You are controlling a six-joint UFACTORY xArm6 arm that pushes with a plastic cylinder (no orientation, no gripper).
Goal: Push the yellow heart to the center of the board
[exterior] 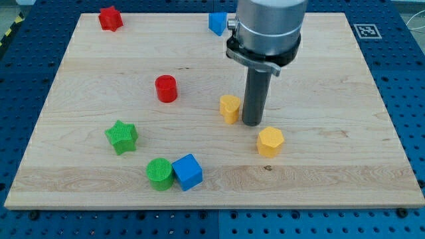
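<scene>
My tip just right of yellow heart — near board centre

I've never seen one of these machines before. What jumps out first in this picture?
The big grey arm dropping in from the view's top, ending in a dark rod whose tip rests on the wooden board near the middle. The tip sits just right of the yellow heart, with a yellow hexagon block a little lower right. Bright blocks dot the rest, such as a green star at the left.
</scene>
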